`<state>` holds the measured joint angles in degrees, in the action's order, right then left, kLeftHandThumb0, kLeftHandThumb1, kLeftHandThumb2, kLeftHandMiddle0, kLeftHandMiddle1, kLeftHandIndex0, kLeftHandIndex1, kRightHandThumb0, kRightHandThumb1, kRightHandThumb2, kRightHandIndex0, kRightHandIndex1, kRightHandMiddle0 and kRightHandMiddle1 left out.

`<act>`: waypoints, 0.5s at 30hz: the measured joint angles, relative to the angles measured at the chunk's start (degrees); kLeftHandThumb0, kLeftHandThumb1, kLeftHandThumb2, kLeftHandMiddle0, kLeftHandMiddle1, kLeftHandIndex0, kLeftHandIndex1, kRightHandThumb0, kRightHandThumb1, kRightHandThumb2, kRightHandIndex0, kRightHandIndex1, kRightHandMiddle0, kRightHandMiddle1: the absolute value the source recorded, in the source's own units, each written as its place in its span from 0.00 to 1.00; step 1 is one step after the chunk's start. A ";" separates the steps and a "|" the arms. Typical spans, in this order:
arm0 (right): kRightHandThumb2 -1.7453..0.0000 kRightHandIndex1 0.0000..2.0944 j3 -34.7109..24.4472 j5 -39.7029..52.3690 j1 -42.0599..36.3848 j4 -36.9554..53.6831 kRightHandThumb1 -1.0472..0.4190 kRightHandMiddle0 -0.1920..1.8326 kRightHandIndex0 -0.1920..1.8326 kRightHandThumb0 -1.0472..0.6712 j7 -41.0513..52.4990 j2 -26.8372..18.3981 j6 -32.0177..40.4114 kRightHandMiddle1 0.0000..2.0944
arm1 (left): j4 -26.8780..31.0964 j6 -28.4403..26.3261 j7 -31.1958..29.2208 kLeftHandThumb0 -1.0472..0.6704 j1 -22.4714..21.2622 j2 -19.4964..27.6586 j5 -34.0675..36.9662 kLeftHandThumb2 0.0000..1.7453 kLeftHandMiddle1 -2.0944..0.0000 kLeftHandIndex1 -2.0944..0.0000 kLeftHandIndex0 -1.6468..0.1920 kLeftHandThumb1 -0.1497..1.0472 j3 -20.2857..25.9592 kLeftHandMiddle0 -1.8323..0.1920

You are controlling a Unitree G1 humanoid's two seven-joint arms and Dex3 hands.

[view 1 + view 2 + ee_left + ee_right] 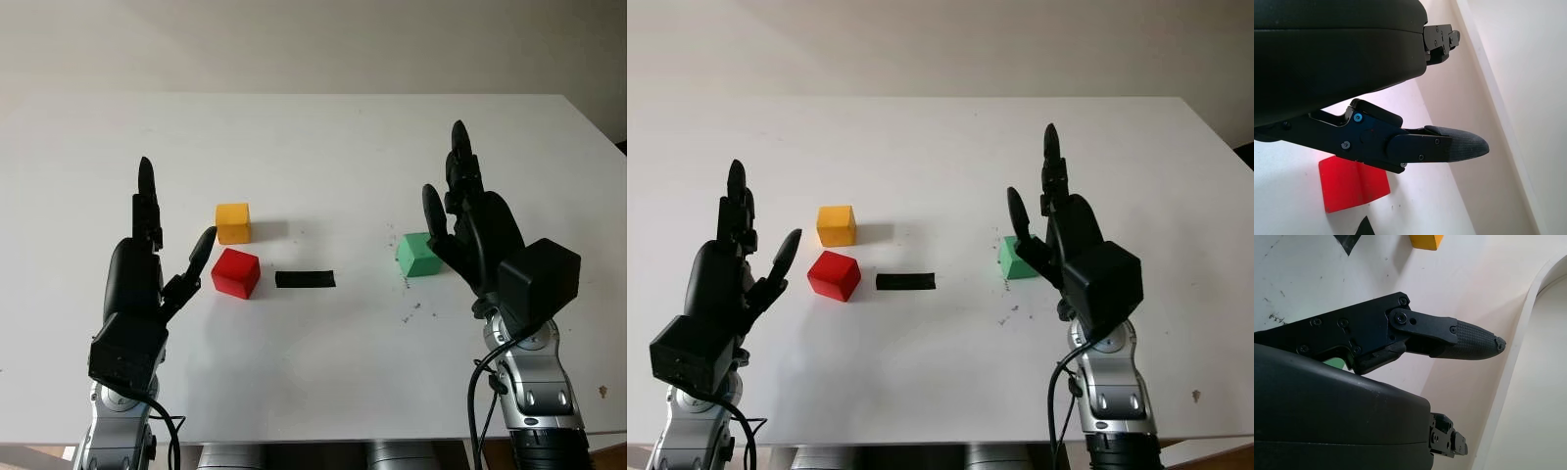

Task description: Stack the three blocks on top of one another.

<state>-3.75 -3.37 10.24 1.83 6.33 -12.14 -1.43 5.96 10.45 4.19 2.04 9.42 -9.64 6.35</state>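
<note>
three matte cubes [233, 222] apart on smooth white table [323, 147].

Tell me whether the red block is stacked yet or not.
Not stacked. The red block sits on the table beside the yellow block, nothing on top; the open left hand is next to it.

A white table [313, 137] meets a plain pale wall [294, 44]; daylight, perhaps, falls evenly.
</note>
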 measured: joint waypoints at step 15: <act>0.63 0.00 1.51 -0.92 0.84 -2.07 0.00 0.00 0.00 0.16 -0.24 0.29 0.19 0.00 | 0.91 -2.21 -1.70 0.20 0.85 -0.01 0.78 0.20 0.97 0.97 0.97 1.00 -0.41 0.95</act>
<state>-2.24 -4.29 11.08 -0.24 6.09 -11.86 -1.24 6.87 8.24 2.49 2.88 9.40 -8.86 5.95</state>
